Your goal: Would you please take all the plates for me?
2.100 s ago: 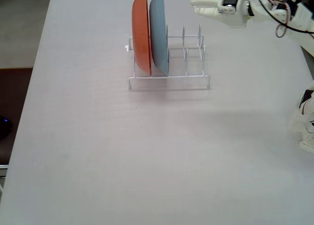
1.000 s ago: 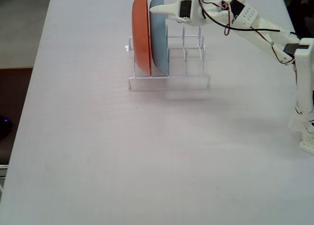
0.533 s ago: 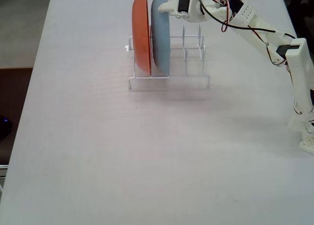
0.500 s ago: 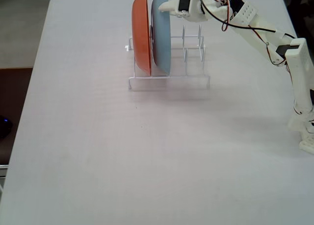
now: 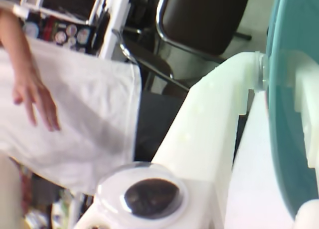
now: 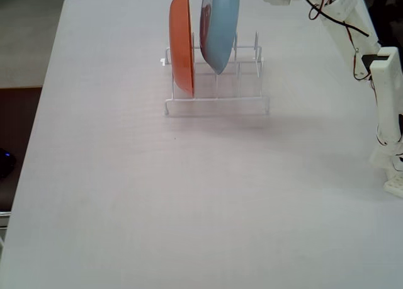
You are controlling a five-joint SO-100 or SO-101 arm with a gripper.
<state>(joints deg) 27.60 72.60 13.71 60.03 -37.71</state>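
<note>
Pale tabletop (image 6: 126, 194) carries a white wire rack (image 6: 217, 81). Pinched on its top rim, the grey-blue plate (image 6: 219, 28) hangs below the claw (image 5: 279, 84), with the orange plate (image 6: 181, 43) racked just beyond. Swinging could clip either.

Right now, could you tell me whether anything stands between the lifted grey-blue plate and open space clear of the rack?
The grey-blue plastic plate hangs tilted; its lower edge overlaps the white wire rack dividers. The orange plate stands close on its left.
</note>
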